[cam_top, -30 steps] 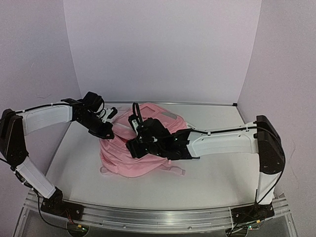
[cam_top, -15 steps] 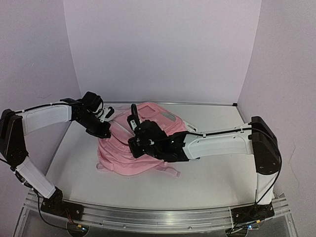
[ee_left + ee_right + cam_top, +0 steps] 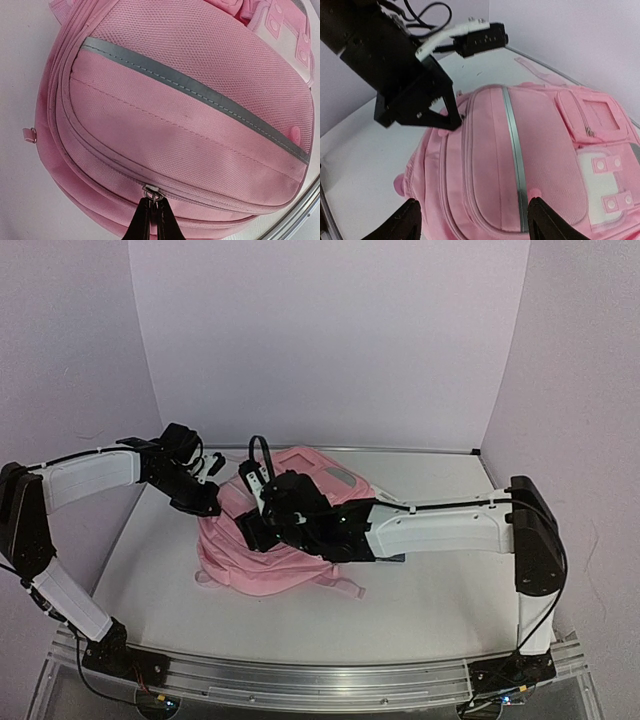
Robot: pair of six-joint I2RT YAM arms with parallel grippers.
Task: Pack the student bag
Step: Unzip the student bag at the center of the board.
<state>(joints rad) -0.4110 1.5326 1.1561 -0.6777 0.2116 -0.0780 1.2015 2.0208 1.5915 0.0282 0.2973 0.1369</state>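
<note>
Lying flat on the white table [image 3: 430,605], one pink student bag [image 3: 520,165] is seen between the two arms, towards the left and back of the surface, its front side turned up. One grey stripe [image 3: 200,92] is stitched across the bag's front panel, and one small pocket [image 3: 587,117] sits further along. Beside that pocket, two pink snap tabs [image 3: 615,201] are fastened over a white patch. One pink strap end [image 3: 345,587] trails from under the bag onto the table on the near side.

One zip pull [image 3: 152,192] is seen at the curved seam of the bag. It is pinched by the left gripper [image 3: 151,215], whose two dark fingers are pressed together on it with no gap between them.

The right gripper [image 3: 477,220] is held above the bag's middle, looking down on it. Its two fingertips [image 3: 547,217] are spread wide apart, and nothing is gripped between them. Whether they touch the fabric below cannot be told.

Both arms are reached in over the bag, the left one from the left side and the right one from the right.
</note>
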